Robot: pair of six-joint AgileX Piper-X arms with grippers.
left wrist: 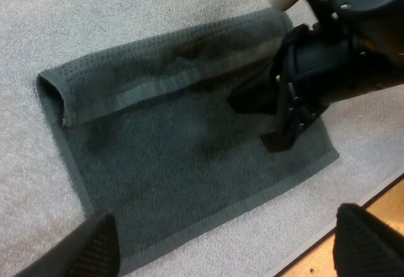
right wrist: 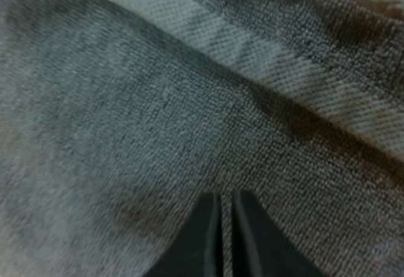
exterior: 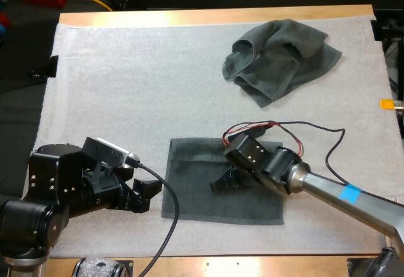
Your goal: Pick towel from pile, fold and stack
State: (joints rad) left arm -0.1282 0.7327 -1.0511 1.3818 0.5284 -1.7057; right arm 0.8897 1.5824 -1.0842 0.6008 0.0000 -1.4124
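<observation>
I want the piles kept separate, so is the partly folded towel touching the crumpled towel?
Apart. The high view shows bare white mat between the partly folded towel and the crumpled towel farther off.

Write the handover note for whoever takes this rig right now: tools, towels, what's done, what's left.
Left tool: open, holding nothing, beside the partly folded towel's edge nearest the left arm.
Right tool: shut, tips down at the middle of the partly folded towel.
Towels: the partly folded towel lies flat on the near part of the mat; the crumpled towel lies at the mat's far right.
Done: one towel partly folded.
Left: finish folding that towel, pick the crumpled towel, fold it and stack it on the folded towel.
</observation>
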